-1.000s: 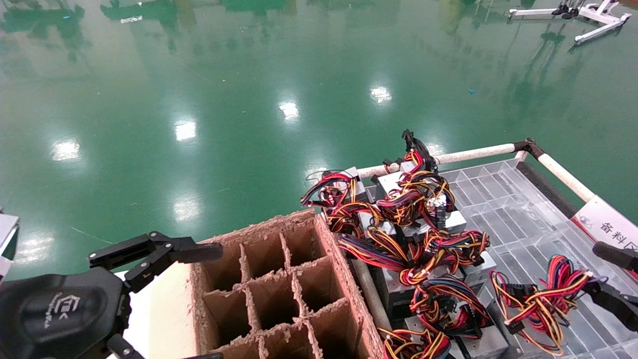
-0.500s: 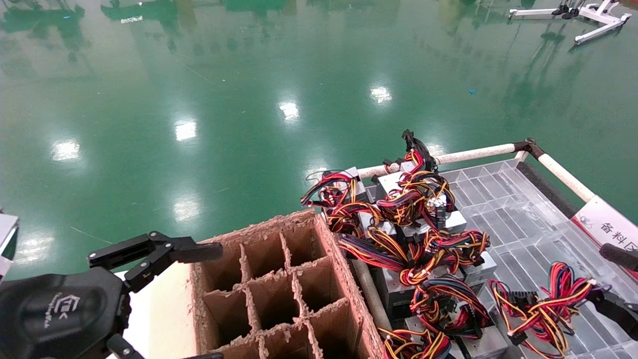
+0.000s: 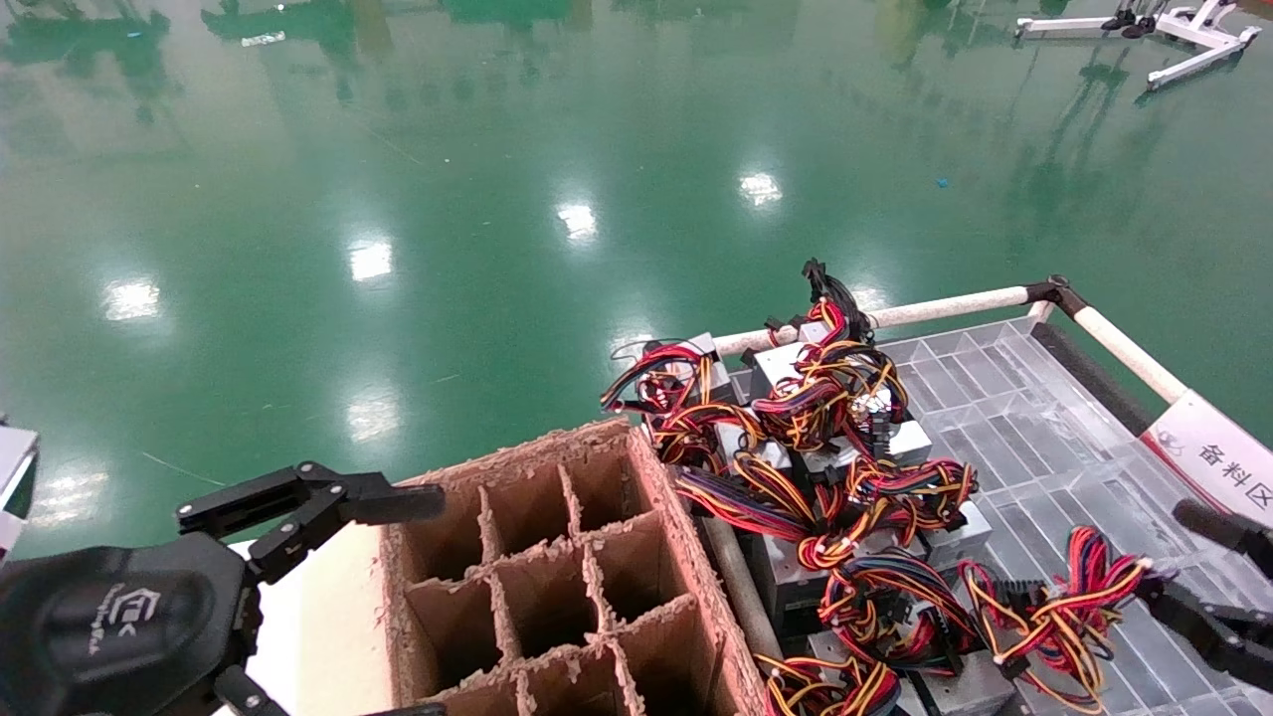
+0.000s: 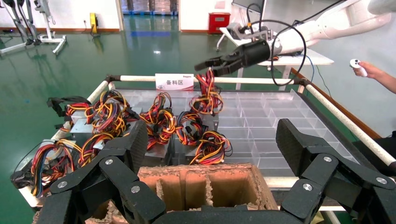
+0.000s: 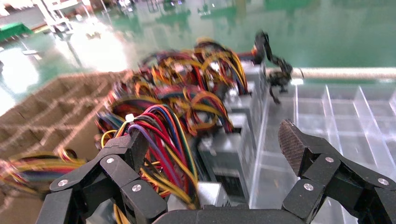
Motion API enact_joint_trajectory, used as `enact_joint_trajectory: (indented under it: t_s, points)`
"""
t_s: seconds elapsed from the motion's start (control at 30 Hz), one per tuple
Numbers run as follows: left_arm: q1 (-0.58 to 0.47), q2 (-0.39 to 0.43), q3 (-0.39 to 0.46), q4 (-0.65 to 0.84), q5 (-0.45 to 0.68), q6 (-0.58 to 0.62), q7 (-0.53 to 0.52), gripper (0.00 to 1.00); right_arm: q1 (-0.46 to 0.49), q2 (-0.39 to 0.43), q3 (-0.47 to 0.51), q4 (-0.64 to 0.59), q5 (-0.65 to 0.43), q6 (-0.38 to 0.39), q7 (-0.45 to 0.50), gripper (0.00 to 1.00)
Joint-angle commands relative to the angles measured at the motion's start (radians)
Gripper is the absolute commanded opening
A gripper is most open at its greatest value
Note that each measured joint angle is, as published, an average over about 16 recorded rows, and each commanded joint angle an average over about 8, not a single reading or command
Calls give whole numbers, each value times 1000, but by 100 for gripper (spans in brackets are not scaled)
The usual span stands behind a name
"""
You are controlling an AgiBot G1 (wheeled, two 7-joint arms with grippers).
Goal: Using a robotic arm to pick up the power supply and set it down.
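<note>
Right gripper [image 3: 1174,587] near "备料区" sign [image 3: 1215,459]

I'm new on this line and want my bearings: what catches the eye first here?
A tangle of red, yellow and black wires over grey power supplies, heaped at the clear tray's left. Left of it stands a divided cardboard box, the left gripper open beside it. The right gripper, jaws open, reaches a wire bundle over the tray.

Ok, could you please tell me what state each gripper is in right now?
Left gripper: open, empty, by the brown cardboard divider box.
Right gripper: open, one finger against a red, yellow and black wire bundle.
</note>
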Motion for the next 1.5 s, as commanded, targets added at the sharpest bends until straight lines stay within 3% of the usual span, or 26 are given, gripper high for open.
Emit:
enact_joint_trajectory:
  t_s: [0.03, 0.23, 0.5, 0.87, 1.07, 1.5]
  points:
    - [0, 0, 0, 0, 0, 0, 0, 100, 2, -11, -6, -25, -10, 1, -6, 100]
    - [0, 0, 0, 0, 0, 0, 0, 100, 90, 31, -70, -23, -150, 37, 1, 100]
    - [0, 0, 0, 0, 0, 0, 0, 100, 261, 119, -132, 49, -319, 34, 122, 100]
    - [0, 0, 0, 0, 0, 0, 0, 100, 437, 184, -141, 151, -434, 12, 265, 100]
    - [0, 0, 0, 0, 0, 0, 0, 100, 454, 174, -107, 208, -460, 9, 290, 100]
    - [0, 0, 0, 0, 0, 0, 0, 100, 378, 97, 46, 380, -512, 8, 351, 100]
